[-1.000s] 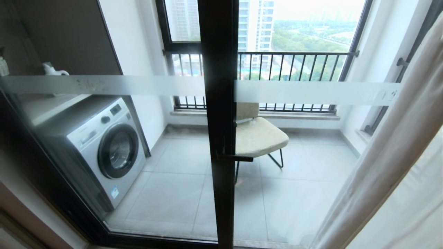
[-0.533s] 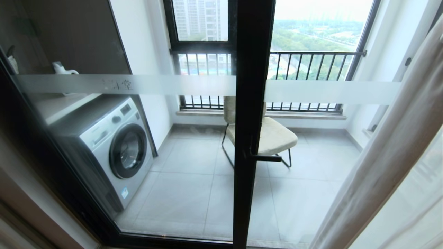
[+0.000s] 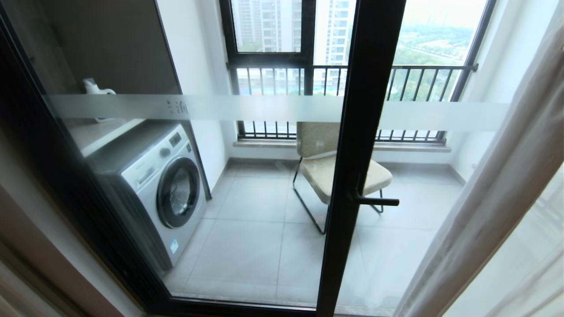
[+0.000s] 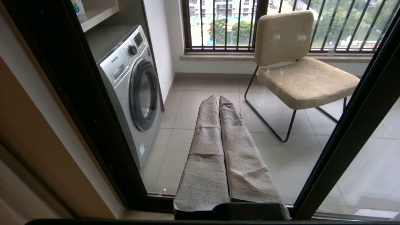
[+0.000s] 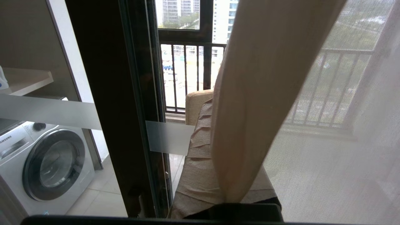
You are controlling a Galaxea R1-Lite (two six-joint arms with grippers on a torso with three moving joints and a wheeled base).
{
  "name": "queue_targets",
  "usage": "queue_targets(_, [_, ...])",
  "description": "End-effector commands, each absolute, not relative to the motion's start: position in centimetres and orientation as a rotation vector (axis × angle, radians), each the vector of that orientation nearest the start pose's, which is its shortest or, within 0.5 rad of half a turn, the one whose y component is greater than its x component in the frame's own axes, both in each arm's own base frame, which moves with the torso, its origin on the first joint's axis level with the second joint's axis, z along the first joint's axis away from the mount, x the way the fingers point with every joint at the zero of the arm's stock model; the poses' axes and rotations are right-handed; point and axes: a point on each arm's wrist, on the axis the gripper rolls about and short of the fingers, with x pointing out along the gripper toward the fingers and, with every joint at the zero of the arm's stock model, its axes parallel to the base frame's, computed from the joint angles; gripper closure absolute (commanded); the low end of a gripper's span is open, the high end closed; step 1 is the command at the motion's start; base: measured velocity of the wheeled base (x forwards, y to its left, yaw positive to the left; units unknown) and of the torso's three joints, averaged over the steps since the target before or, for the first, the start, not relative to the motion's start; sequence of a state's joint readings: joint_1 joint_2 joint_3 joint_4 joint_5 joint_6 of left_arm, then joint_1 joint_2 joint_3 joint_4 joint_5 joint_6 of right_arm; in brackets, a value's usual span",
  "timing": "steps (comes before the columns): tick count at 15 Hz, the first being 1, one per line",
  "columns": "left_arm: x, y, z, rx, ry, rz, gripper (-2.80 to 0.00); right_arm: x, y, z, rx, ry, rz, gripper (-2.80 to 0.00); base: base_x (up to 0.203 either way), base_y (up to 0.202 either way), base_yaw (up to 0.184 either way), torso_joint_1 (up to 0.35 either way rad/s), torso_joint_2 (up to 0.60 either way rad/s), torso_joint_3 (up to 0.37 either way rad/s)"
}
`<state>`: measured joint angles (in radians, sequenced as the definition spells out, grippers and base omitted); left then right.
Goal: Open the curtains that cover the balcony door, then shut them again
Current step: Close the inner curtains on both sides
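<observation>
The balcony door (image 3: 361, 132) has black frames, glass panes and a frosted white band (image 3: 264, 108); most of its glass is uncovered. The curtains hang at the right: a thick beige drape (image 3: 506, 185) with a white sheer (image 3: 528, 268) beside it. In the right wrist view my right gripper (image 5: 218, 106) is shut on a fold of the beige drape (image 5: 259, 78), close to the door frame (image 5: 103, 78), with the sheer (image 5: 328, 140) alongside. My left gripper (image 4: 217, 97) is shut on nothing, low before the glass. Neither arm shows in the head view.
Behind the glass stand a silver washing machine (image 3: 163, 185) on the left, a beige chair (image 3: 326, 171) on black legs, and a barred window railing (image 3: 418, 79). A shelf with a white detergent bottle is above the machine. A door handle (image 3: 376, 201) sticks out.
The whole head view has shifted: door frame, washing machine and chair slid right in the picture, so the camera moved left. The drape's edge kept its place in the picture.
</observation>
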<state>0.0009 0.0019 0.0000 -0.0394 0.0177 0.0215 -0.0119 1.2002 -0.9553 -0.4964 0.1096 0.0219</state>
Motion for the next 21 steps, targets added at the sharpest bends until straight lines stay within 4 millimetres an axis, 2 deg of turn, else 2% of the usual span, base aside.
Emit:
queue_targets(1, [-2.3,0.0,8.0,0.021,-0.038,0.02,0.0,17.7,0.0,33.7,0.006,-0.258,0.1,0.0,0.0,0.194,-0.003,0.002,0.0,0.005])
queue_targets(15, [-2.3,0.0,8.0,0.02,-0.038,0.02,0.0,18.3,0.0,33.5,0.008,-0.245,0.102,0.0,0.0,0.187,0.001,0.001,0.0,0.003])
queue_targets(21, [-2.3,0.0,8.0,0.02,-0.038,0.019,0.0,19.9,0.0,34.8,0.006,-0.268,0.102,0.0,0.0,0.014,0.001,0.0,0.0,0.0])
